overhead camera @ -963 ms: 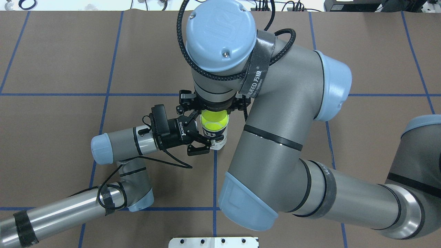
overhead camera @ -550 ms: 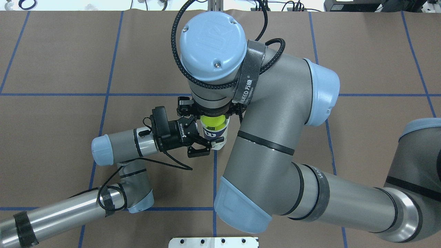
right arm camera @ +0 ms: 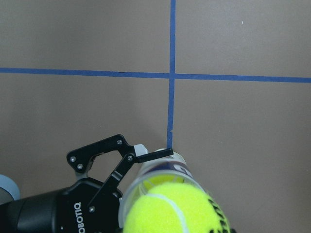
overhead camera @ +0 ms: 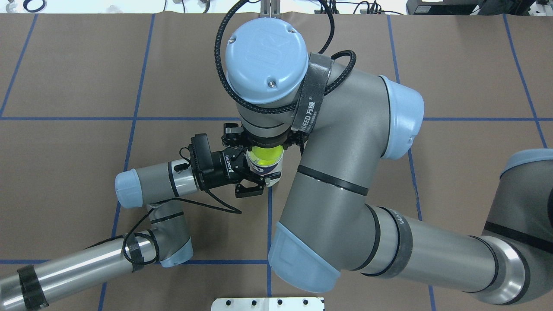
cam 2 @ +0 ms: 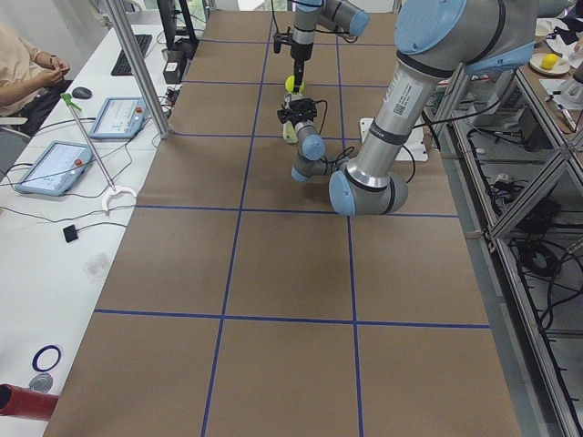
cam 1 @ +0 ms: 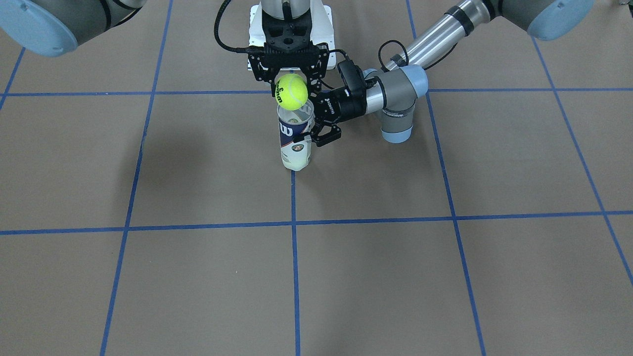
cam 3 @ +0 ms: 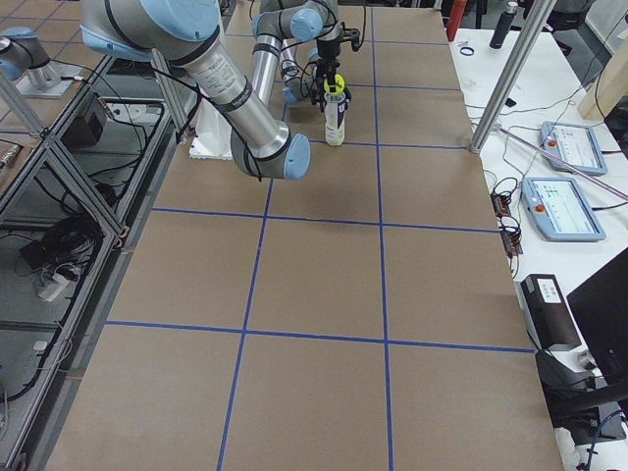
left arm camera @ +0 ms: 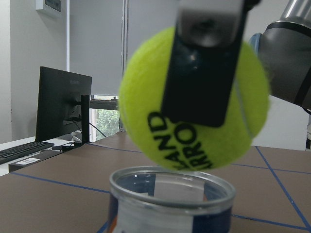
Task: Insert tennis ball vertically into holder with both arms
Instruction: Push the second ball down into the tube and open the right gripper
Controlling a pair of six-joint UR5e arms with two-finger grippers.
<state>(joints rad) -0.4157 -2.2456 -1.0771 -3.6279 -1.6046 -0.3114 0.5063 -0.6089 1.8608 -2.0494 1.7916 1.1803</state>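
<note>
The holder (cam 1: 295,141), a clear can with a navy-and-white label, stands upright on the brown table. My left gripper (cam 1: 310,130) reaches in sideways and is open around the holder's upper part; one finger (right arm camera: 146,155) lies against its wall. My right gripper (cam 1: 292,85) points straight down and is shut on the yellow tennis ball (cam 1: 292,92). The ball hangs just above the holder's open rim (left arm camera: 172,194), not inside it. In the overhead view the ball (overhead camera: 267,154) and holder (overhead camera: 273,169) show partly under my right wrist.
The white pedestal base (overhead camera: 268,303) sits at the robot's edge of the table. Blue tape lines (cam 1: 293,222) cross the brown table cover. An operators' side table with tablets (cam 2: 55,164) runs along the far edge.
My right arm has shifted a little left and the ball now sits more centred over the holder's mouth, more hidden under the wrist. My left gripper has stayed around the holder.
</note>
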